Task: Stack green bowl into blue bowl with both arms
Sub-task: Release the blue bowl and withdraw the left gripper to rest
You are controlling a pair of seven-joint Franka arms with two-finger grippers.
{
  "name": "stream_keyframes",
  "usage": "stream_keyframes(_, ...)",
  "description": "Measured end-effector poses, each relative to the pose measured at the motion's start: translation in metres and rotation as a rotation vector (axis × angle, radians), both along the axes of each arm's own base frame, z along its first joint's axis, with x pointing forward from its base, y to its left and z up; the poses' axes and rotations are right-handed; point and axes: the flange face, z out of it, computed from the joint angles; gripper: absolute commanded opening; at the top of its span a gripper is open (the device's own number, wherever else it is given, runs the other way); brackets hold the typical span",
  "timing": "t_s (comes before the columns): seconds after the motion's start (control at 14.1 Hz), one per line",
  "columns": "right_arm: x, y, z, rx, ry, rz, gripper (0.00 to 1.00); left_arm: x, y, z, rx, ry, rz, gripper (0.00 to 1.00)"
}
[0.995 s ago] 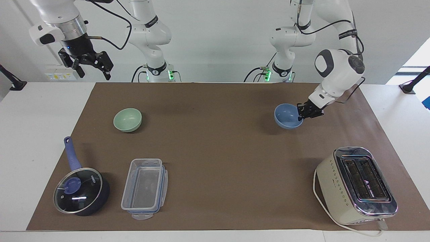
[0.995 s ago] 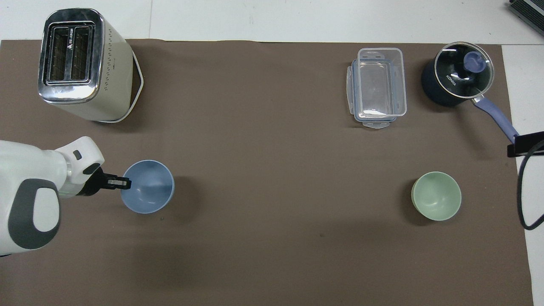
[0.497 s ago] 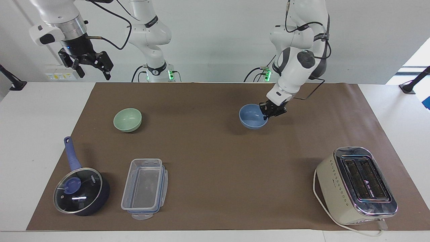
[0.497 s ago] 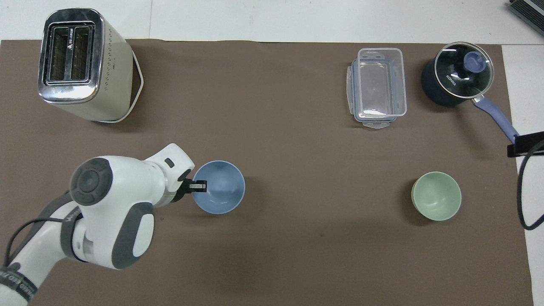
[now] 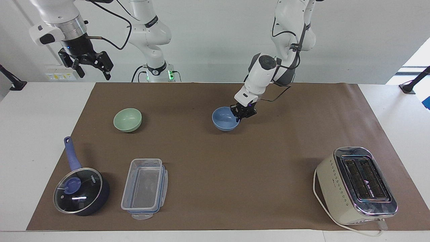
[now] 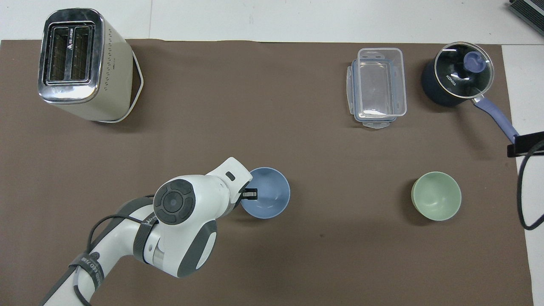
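Observation:
My left gripper is shut on the rim of the blue bowl and holds it low over the middle of the brown mat. The green bowl stands upright on the mat toward the right arm's end, apart from the blue bowl. My right gripper hangs open and empty high above that end's near corner, and the right arm waits; no part of it shows in the overhead view.
A cream toaster stands far from the robots at the left arm's end. A clear lidded container and a dark blue-handled saucepan with a glass lid stand farther from the robots than the green bowl.
My left gripper has carried the blue bowl from the left arm's end toward the middle of the mat, closer to the green bowl. The right arm and green bowl have not moved.

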Motion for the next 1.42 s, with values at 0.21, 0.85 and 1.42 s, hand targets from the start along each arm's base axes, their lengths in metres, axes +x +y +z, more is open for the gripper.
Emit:
stream_keyframes(0.21, 0.000, 0.000, 0.000, 0.000, 0.000, 0.000, 1.00, -0.002, -0.003, -0.005, 0.005, 0.009, -0.003, 0.24)
stream_keyframes(0.85, 0.000, 0.000, 0.000, 0.000, 0.000, 0.000, 1.00, 0.018, -0.004, 0.009, -0.016, -0.021, 0.017, 1.00)
stream_keyframes(1.42, 0.000, 0.000, 0.000, 0.000, 0.000, 0.000, 1.00, 0.072, 0.096, 0.110, 0.022, -0.043, -0.047, 1.00)
